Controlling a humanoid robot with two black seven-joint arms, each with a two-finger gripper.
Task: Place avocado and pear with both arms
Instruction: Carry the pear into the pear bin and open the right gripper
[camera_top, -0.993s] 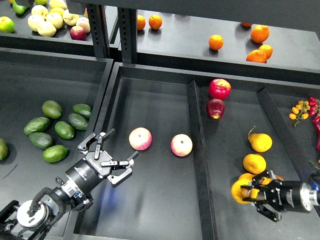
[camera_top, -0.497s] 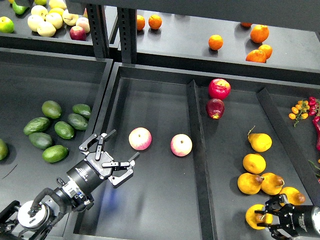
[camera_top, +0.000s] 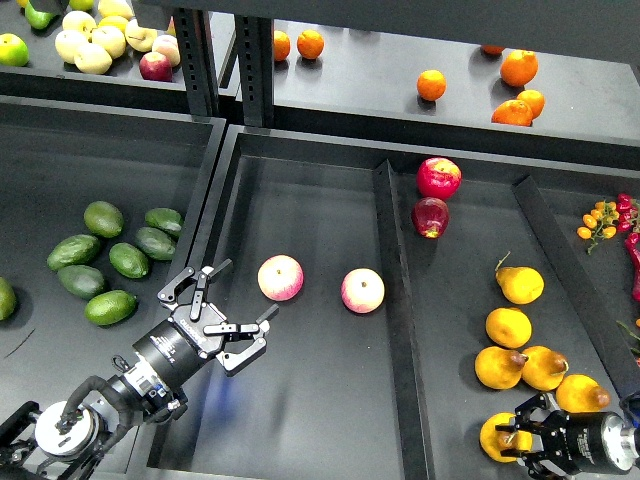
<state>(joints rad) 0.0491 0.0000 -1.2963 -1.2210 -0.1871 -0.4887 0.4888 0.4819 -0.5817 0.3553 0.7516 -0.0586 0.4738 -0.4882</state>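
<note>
The bright green avocado (camera_top: 111, 306) lies in the left bin, nearest of a group of darker avocados (camera_top: 103, 218). My left gripper (camera_top: 224, 306) is open and empty, hovering over the bin wall to the right of the avocado, close to a pink-and-yellow apple (camera_top: 281, 277). My right gripper (camera_top: 512, 439) is at the bottom right, partly open at an orange-yellow pear (camera_top: 494, 437), just in front of several other pears (camera_top: 509, 326) in the right compartment.
A second apple (camera_top: 363, 290) lies in the middle bin. Two red apples (camera_top: 438, 178) sit at the back of the right compartment. A divider (camera_top: 398, 300) separates the middle and right compartments. The shelf above holds oranges (camera_top: 520, 66) and pale apples (camera_top: 94, 45).
My right gripper has come down and partly opened, setting the pear down in front of the other pears. The left arm has not moved.
</note>
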